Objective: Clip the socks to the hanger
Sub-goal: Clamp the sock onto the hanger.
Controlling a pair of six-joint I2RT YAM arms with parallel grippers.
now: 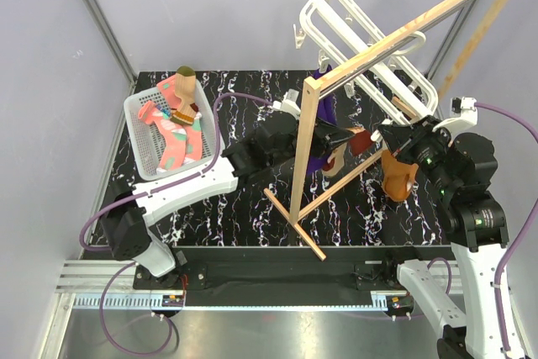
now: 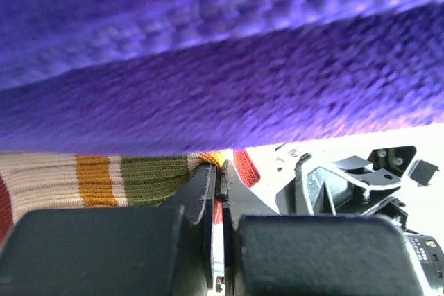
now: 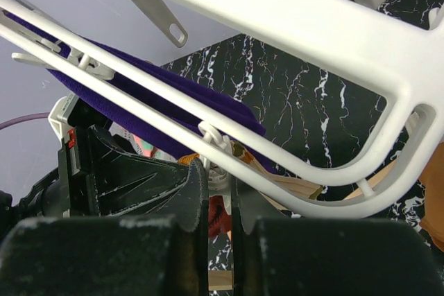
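Left arm point(image 1: 244, 161) stretched to centre, right arm point(image 1: 445, 161) folded inward, tools facing, nearly tip to tip. Left tool point(image 2: 220, 171) pinched on sock point(image 2: 104, 178); right tool point(image 3: 216, 175) pinched on clip point(image 3: 211, 133).

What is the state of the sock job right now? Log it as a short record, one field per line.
left gripper: shut on a striped sock, just under the purple cloth
right gripper: shut on a clip of the hanger
hanger: white frame, hung tilted from the wooden rail
basket: left side of the table, holds pink socks and a tan sock
orange cloth: by the right arm
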